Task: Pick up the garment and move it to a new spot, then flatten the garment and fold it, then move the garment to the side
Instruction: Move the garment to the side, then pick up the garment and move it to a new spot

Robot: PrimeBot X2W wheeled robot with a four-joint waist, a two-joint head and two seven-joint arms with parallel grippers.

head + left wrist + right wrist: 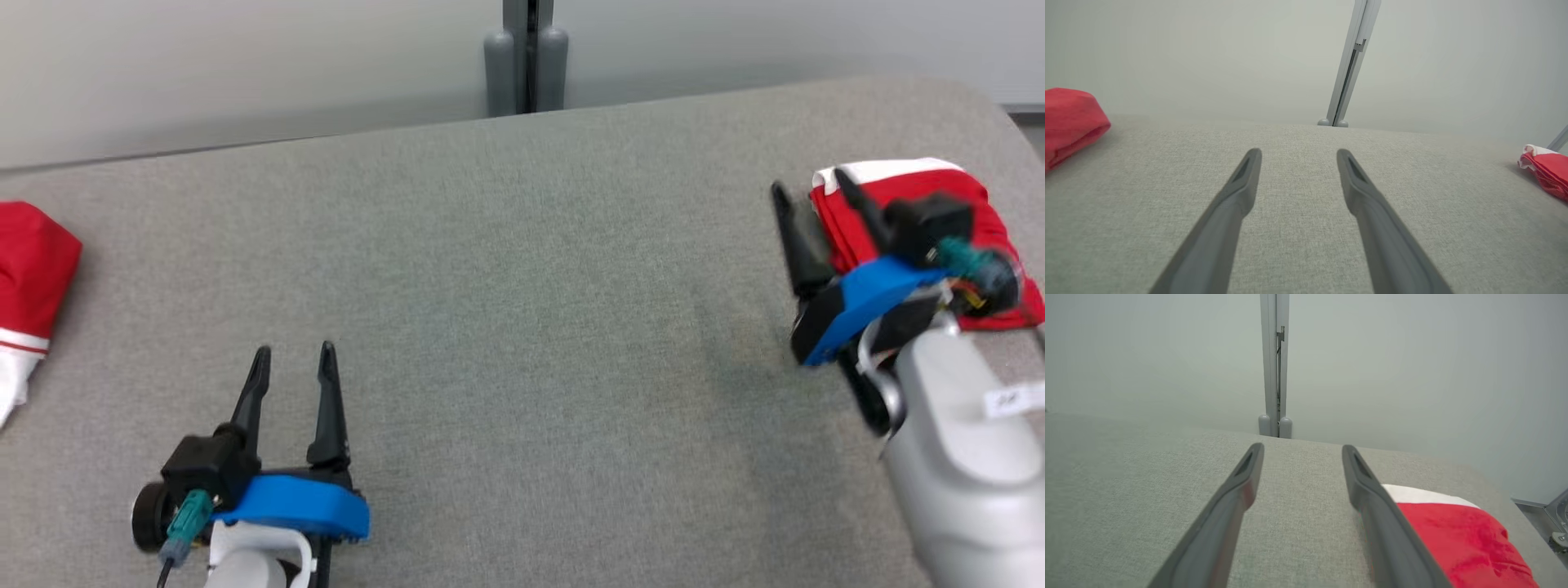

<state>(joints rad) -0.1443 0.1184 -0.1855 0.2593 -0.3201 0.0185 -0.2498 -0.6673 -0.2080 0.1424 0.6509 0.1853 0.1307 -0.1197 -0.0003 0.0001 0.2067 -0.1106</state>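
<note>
Garment [914, 184] beside spread right fingers [796, 233]

Illegible white label [1009, 400] on right forearm [951, 457]

Before me spreads a grey cloth-covered table [522, 310], its far-right corner rounded. Past its far edge stands a pale wall [245, 65], and against it, about midway, a grey post [526, 61] (two rounded stubs flank its foot). At the table's left edge lies a bunched red cloth [33, 261], white-banded at its near end.
</note>
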